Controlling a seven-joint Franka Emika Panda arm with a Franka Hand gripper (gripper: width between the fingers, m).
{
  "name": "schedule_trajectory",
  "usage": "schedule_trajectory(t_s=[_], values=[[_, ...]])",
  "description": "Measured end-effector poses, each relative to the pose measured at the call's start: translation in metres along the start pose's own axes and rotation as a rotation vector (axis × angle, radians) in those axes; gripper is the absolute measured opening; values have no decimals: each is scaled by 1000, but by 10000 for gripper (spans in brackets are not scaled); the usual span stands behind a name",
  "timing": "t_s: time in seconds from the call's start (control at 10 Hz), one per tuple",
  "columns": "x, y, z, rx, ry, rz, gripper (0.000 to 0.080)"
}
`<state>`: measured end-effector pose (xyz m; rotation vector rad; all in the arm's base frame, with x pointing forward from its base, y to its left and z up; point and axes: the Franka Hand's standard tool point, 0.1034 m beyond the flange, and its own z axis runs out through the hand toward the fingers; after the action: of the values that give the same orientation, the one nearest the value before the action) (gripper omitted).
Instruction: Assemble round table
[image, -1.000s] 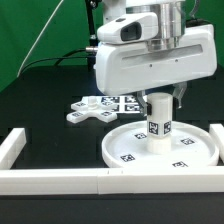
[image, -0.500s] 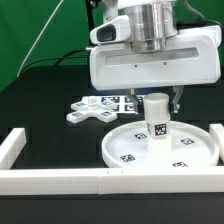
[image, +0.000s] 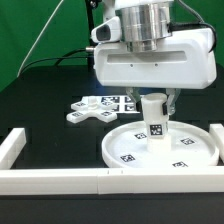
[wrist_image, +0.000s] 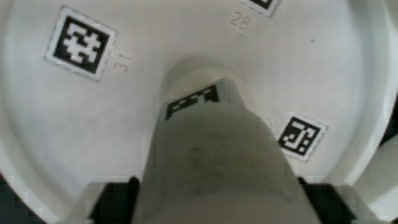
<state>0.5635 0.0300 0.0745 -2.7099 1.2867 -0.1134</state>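
Observation:
The large flat round disc (image: 160, 147) lies on the black table at the front right, tags facing up; it fills the wrist view (wrist_image: 107, 110). The short cylinder leg (image: 153, 122) stands upright on the disc's middle and also shows in the wrist view (wrist_image: 222, 150). My gripper (image: 154, 103) is shut on the leg's top, with a dark finger pad (wrist_image: 118, 200) pressed against each side of it. The cross-shaped base (image: 90, 111) lies flat on the table toward the exterior view's left of the disc, apart from it.
The long white border rail (image: 55, 179) runs along the table's front with a short return (image: 12, 146) at the exterior view's left. The marker board (image: 120, 101) lies behind the base. A green backdrop stands at the back left.
The gripper and its white body have turned a lot about the vertical axis while holding the leg. The leg stays on the disc's middle. The base has not moved.

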Motion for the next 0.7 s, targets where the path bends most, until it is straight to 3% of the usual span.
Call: schedule_trajectory(t_s=[0.4, 0.7], values=[[-7, 2, 0, 61, -6, 565, 407], [-8, 1, 1, 55, -14, 451, 408]])
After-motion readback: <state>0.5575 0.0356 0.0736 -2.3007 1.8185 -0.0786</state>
